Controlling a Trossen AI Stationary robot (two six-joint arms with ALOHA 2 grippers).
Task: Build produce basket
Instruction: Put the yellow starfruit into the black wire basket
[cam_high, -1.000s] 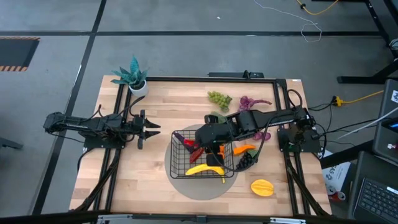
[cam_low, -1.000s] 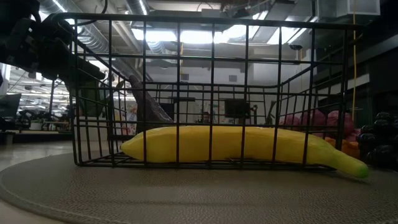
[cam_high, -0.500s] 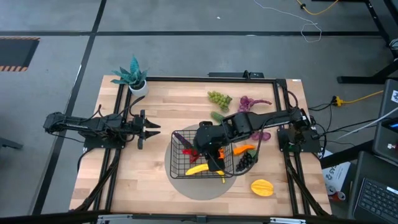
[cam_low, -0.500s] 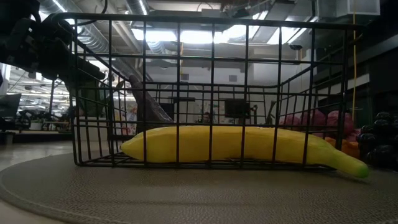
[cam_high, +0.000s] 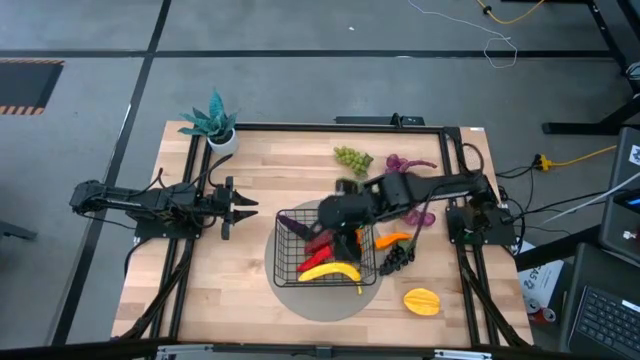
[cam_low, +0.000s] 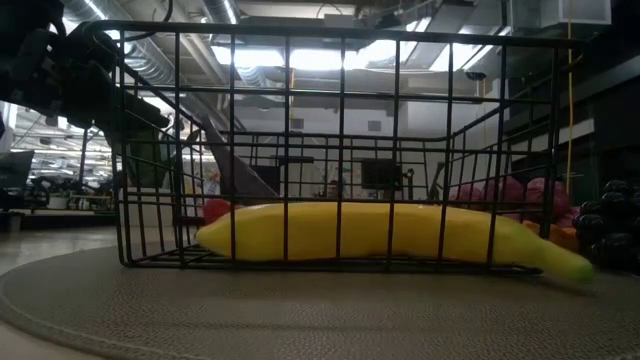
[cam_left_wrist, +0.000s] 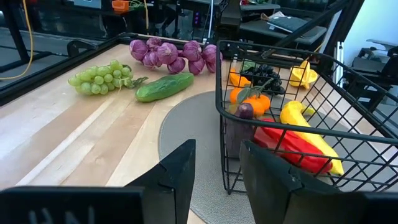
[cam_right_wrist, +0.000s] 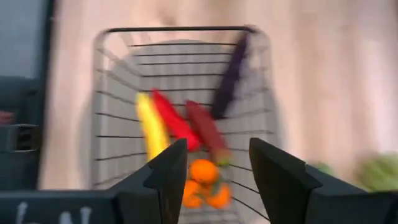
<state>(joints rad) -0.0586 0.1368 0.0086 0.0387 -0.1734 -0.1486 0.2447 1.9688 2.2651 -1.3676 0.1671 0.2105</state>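
The black wire basket (cam_high: 277, 245) stands on a round grey mat at mid-table. In it lie the yellow banana (cam_high: 330, 272), the red pepper (cam_high: 318, 256) and the purple eggplant (cam_high: 299, 228). They also show in the right wrist view: banana (cam_right_wrist: 149, 127), pepper (cam_right_wrist: 177, 124), eggplant (cam_right_wrist: 230, 78). My right gripper (cam_high: 342, 215) hangs open and empty over the basket's far right part. My left gripper (cam_high: 243, 208) waits open, left of the basket. The pepper (cam_low: 215, 210) shows behind the banana (cam_low: 380, 232) in the low view.
Oranges lie in the basket, a carrot (cam_high: 393, 241) and dark grapes (cam_high: 395, 260) right of it, and a starfruit (cam_high: 422, 301) near the front right. Green grapes (cam_high: 352, 157), purple onions (cam_high: 405, 165) and a cucumber (cam_left_wrist: 165, 87) lie behind it. A teal potted plant (cam_high: 212, 125) stands at the far left corner.
My right gripper stayed up over the basket and opened wider. The red pepper has come to lie on the basket floor beside the banana and now shows in the low view. My left arm has kept still.
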